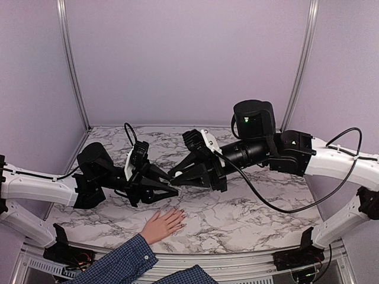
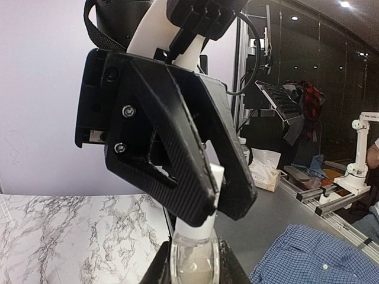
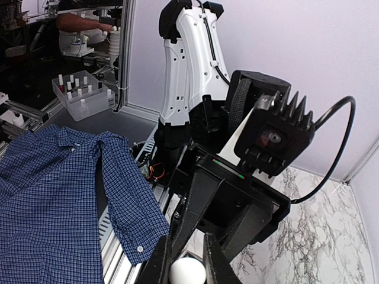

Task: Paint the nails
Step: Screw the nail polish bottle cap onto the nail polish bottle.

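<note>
A light-skinned hand (image 1: 161,225) in a blue plaid sleeve (image 1: 121,262) lies palm down on the marble table (image 1: 249,219). Its nails (image 1: 182,220) are small but visible. Above the fingertips my two grippers meet tip to tip. My left gripper (image 2: 194,270) is shut on a clear glass polish bottle (image 2: 193,260) with a white cap (image 2: 203,220). My right gripper (image 3: 188,269) is shut on that cap (image 3: 188,273), and its black fingers (image 2: 177,177) straddle it from the right. In the top view the left gripper (image 1: 176,191) and the right gripper (image 1: 176,176) join around the bottle (image 1: 178,176).
Purple walls close the table at the back and sides. A clear bin of small bottles (image 3: 83,94) stands off the table past the front rail. The blue shirt (image 3: 53,201) hangs beyond the near edge. A tissue box (image 2: 263,171) sits on a bench outside.
</note>
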`<act>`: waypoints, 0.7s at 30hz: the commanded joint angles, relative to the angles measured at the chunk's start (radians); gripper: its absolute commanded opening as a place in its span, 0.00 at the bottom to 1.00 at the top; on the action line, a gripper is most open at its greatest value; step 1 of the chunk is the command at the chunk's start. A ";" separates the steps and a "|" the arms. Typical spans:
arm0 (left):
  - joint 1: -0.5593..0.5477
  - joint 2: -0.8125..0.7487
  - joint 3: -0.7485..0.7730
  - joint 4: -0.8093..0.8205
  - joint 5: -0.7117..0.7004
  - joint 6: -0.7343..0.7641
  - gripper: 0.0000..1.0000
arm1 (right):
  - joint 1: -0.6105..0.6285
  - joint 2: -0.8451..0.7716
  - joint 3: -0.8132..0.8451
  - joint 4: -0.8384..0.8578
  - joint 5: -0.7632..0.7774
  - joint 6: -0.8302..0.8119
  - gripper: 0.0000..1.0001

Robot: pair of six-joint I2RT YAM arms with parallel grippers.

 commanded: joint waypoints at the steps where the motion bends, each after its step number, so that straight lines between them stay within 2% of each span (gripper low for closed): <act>1: 0.001 -0.025 0.039 0.025 0.011 0.018 0.00 | 0.004 -0.013 -0.020 0.062 -0.038 0.039 0.09; 10: 0.001 -0.056 0.045 0.034 -0.005 0.023 0.00 | -0.010 -0.005 -0.057 0.126 -0.096 0.071 0.07; 14: 0.001 -0.084 0.026 0.035 -0.100 0.050 0.00 | -0.022 0.005 -0.063 0.149 -0.073 0.105 0.05; 21: 0.001 -0.136 -0.016 0.036 -0.334 0.103 0.00 | -0.037 0.017 -0.066 0.177 0.059 0.156 0.02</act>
